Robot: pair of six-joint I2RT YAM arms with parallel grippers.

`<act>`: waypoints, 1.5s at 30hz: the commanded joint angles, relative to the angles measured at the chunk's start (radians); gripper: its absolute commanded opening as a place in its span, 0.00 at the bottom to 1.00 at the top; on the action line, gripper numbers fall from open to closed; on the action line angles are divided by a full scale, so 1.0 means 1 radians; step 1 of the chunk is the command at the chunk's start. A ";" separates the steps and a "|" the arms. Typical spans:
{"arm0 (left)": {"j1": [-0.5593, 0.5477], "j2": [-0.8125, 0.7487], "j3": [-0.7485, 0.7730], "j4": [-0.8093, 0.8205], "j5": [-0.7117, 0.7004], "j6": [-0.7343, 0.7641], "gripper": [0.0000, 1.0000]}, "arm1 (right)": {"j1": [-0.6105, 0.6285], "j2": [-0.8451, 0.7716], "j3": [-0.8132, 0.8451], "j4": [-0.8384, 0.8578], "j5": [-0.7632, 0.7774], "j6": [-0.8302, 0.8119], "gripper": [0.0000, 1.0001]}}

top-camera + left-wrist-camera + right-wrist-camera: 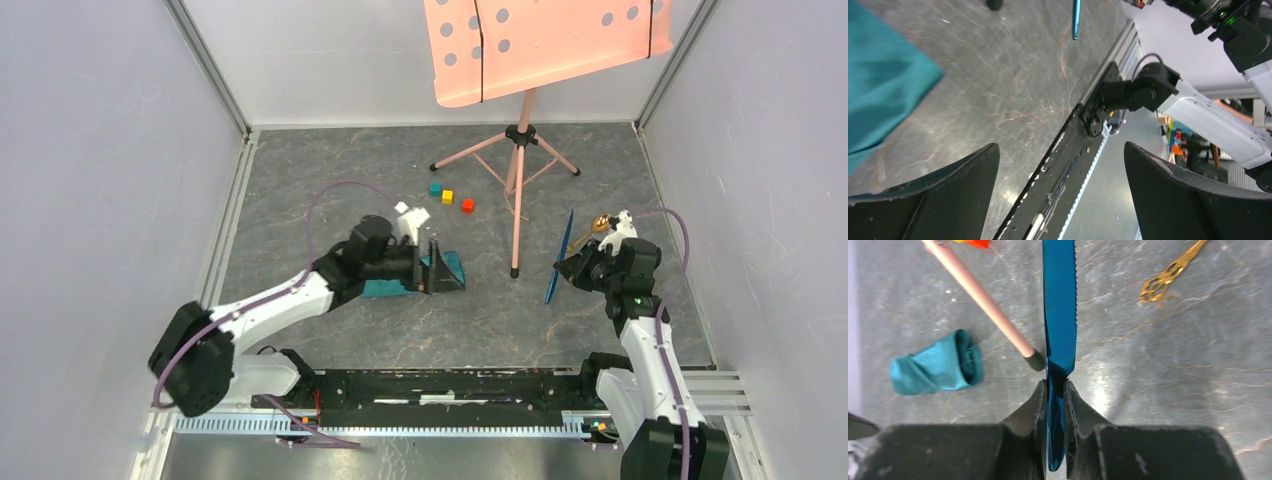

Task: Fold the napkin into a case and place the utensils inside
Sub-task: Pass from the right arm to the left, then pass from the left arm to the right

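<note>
1. L pincer [1060, 150] spread to full width, nothing held. Hovers just beside napkin [883, 75], approx middle of table [330, 170], slightly twd left edge.
2. R pincer [1057, 387] nearly closed, clamped on flat sides of blue knife [1060, 305] at handle end, serrated blade pointing away. Sits near right edge of table. Can't tell if knife tip touches the surface.
3. Gold utensil [1168, 275] lying flat twd far-right corner, apart from knife, untouched.
4. Napkin folded into flat, longish case w/ one open end. Prob soft, light, floppy, so mouth likely sags shut. Best pinched at top layer of open end, not mid-case.
5. Knife prob stiff, thin, glossy, so may pivot or slip in a narrow pinch. Flat-side hold near handle looks sound.
6. Gold piece slim, low on table, ornate end. Prob awkward to lift. Best taken across the shaft.
</note>
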 commanded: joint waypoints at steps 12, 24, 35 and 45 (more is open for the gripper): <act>-0.374 0.514 0.524 -0.066 -0.374 0.083 1.00 | 0.028 -0.230 -0.125 0.193 -0.144 0.452 0.00; -0.395 0.676 0.645 -0.124 -0.403 0.094 0.79 | 0.078 -0.217 -0.117 0.250 -0.145 0.546 0.00; -0.373 0.644 0.636 -0.165 -0.347 0.124 0.02 | 0.111 -0.219 -0.125 0.250 -0.152 0.502 0.05; -0.116 0.372 0.428 -0.446 0.107 0.297 0.02 | 0.226 -0.106 0.086 0.100 -0.246 -0.122 0.87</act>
